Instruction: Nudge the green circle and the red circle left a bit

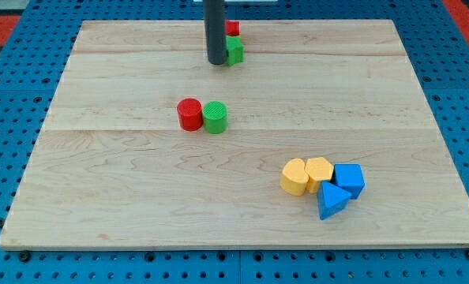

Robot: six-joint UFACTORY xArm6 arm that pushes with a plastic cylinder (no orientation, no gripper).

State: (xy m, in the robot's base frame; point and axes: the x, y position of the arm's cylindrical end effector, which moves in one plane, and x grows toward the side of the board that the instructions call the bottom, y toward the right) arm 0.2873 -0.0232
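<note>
The red circle (189, 114) and the green circle (215, 117) stand side by side, touching, a little left of the board's middle, red on the view's left. My tip (217, 61) is near the view's top, well above the two circles. It stands right beside a green block (234, 50) and a red block (232, 28), which it partly hides.
At the view's lower right lies a cluster: a yellow block (294, 177), a second yellow block (320, 169), a blue block (349, 178) and a blue triangle-like block (332, 201). The wooden board (100, 205) sits on a blue pegboard surface.
</note>
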